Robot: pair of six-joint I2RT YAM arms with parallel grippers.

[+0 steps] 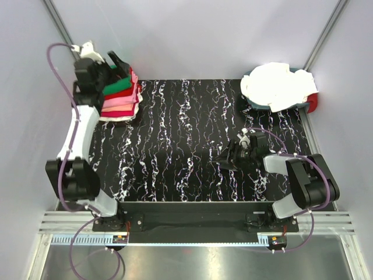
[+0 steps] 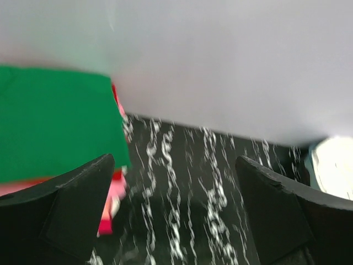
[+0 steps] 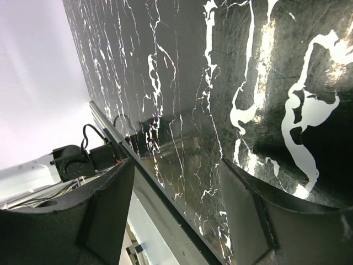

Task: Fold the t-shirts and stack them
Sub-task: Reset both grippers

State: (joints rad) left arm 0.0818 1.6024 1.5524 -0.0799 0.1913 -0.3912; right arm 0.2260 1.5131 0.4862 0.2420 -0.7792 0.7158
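Black white-veined mat (image 1: 186, 151) covers desk, pale walls around. Folded t-shirt stack (image 1: 119, 102) sits at mat's far left corner, green t-shirt (image 1: 118, 87) on top, red, pink and cream below. Stack's long axis runs left-right; collar direction can't tell. Just beside green top hovers left end effector (image 2: 174, 165), jaws apart, empty. Near right, right end effector (image 1: 223, 160) is low over mat, jaws apart, empty. Far right, white t-shirts (image 1: 278, 84) lie heaped.

I see my left gripper (image 1: 119, 65) over the green t-shirt (image 1: 118, 88) topping the far-left corner stack (image 1: 121, 106). White t-shirts (image 1: 277, 86) sit heaped in the far-right corner.
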